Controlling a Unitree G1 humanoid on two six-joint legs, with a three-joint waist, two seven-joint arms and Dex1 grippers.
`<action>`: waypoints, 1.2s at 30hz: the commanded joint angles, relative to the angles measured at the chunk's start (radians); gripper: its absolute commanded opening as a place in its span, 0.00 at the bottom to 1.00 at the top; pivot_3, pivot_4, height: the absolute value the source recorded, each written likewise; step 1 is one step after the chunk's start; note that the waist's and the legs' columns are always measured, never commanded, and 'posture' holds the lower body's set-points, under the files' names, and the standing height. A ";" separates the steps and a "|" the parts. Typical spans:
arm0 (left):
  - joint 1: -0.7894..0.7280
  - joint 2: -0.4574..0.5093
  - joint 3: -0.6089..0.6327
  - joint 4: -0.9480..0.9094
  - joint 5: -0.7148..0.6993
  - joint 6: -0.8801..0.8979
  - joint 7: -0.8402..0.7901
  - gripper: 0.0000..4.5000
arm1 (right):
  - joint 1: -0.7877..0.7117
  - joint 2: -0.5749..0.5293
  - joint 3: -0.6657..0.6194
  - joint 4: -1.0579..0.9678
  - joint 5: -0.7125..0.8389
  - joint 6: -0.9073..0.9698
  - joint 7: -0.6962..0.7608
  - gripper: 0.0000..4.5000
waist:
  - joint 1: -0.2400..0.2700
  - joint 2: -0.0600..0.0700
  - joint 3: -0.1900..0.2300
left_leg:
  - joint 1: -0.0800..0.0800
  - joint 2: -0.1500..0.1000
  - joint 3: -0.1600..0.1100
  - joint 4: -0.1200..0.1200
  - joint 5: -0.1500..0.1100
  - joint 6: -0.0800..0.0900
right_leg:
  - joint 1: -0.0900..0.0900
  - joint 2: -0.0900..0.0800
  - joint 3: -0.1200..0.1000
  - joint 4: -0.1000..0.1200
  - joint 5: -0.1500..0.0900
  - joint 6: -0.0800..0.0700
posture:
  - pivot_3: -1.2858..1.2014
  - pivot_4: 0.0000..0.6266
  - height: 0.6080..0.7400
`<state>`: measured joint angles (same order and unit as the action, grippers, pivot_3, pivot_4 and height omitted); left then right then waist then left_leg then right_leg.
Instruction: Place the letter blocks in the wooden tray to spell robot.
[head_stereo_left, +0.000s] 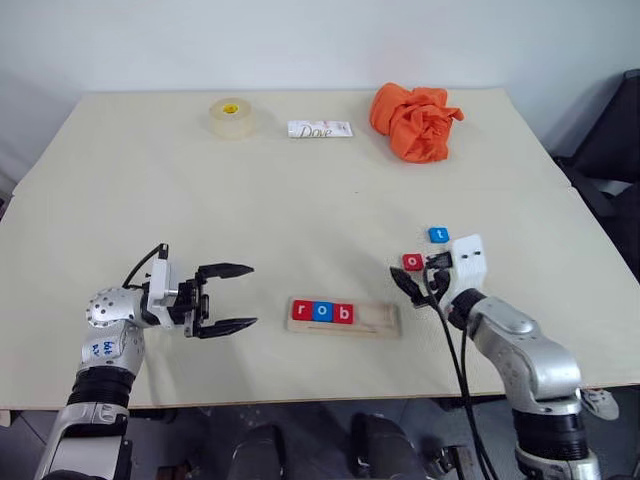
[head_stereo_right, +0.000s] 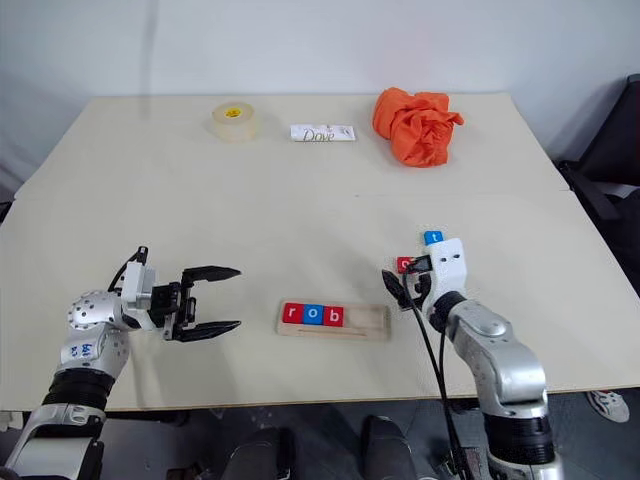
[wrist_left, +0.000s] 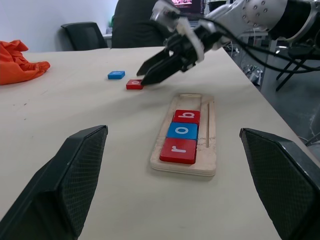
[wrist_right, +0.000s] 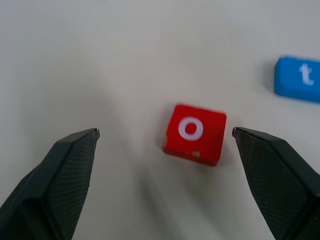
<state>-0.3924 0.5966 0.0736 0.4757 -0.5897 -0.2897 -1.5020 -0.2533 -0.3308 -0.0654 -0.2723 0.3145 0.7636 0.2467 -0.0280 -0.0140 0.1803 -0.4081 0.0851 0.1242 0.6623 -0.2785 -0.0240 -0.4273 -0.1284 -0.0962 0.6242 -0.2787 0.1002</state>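
Right fingers (wrist_right: 165, 137) spread wide, red "o" block (wrist_right: 195, 132) between them, untouched, left fingers (head_stereo_left: 228, 298) released.

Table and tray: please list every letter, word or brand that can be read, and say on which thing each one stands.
"r", "o", "b": red, blue and red letter blocks in the wooden tray.
"o": loose red block on the table, before the open right gripper.
"t": loose blue block beside it.
"Dove": white packet at the far edge.
Blue marks on the left arm's wrist: too small to read.
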 joint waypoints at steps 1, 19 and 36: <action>0.010 0.011 0.023 -0.038 -0.017 0.004 -0.089 1.00 | -0.037 0.021 0.005 0.046 -0.056 -0.039 -0.053 0.99 | 0.000 0.000 0.000 | 0.000 0.000 0.000 0.000 0.000 0.000 | 0.000 0.000 0.000 0.000 0.000 0.000 | 0.52 0.24 1.00; 0.014 0.010 0.027 -0.040 -0.013 0.003 -0.086 1.00 | -0.057 0.078 0.000 0.080 -0.109 -0.058 -0.111 0.33 | -0.001 0.000 0.000 | 0.000 0.000 0.000 0.000 0.000 0.000 | 0.000 0.000 0.000 0.001 0.000 0.000 | 0.52 0.24 1.00; 0.010 -0.007 0.012 -0.043 -0.018 0.019 -0.106 1.00 | 0.304 0.041 -0.121 -0.522 0.014 0.282 -0.099 0.33 | -0.001 0.000 0.000 | 0.000 0.000 -0.001 -0.003 0.000 0.000 | 0.000 0.001 0.000 -0.002 -0.001 -0.001 | 0.52 0.24 1.00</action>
<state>-0.3804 0.5907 0.0789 0.4488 -0.5921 -0.2702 -1.5021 0.0463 -0.2944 -0.1658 -0.7584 0.3189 1.0532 0.1446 -0.0294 -0.0143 0.1801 -0.4080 0.0855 0.1232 0.6592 -0.2785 -0.0238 -0.4275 -0.1277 -0.0966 0.6223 -0.2793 0.0997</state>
